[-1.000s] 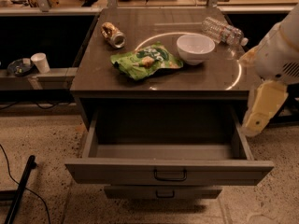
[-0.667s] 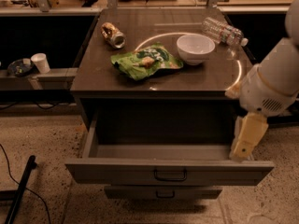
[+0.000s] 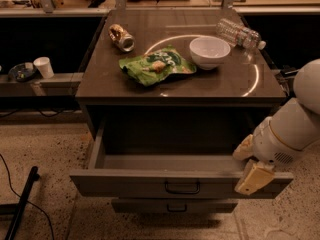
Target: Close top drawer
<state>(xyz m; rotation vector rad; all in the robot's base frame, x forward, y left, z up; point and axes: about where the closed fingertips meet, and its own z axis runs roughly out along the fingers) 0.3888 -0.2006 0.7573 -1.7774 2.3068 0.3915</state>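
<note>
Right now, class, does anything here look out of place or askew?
The top drawer stands pulled far out. On the cabinet top, the can and the water bottle lie on their sides. The gripper is at the drawer's right front corner.

We see the dark counter [image 3: 210,86] carrying a tipped can [image 3: 122,37] at back left, a green snack bag [image 3: 156,66] near the middle, a white bowl [image 3: 209,52] just beside it, and a clear bottle [image 3: 240,34] lying at back right. The gripper [image 3: 254,176] hangs below its front right corner.
</note>
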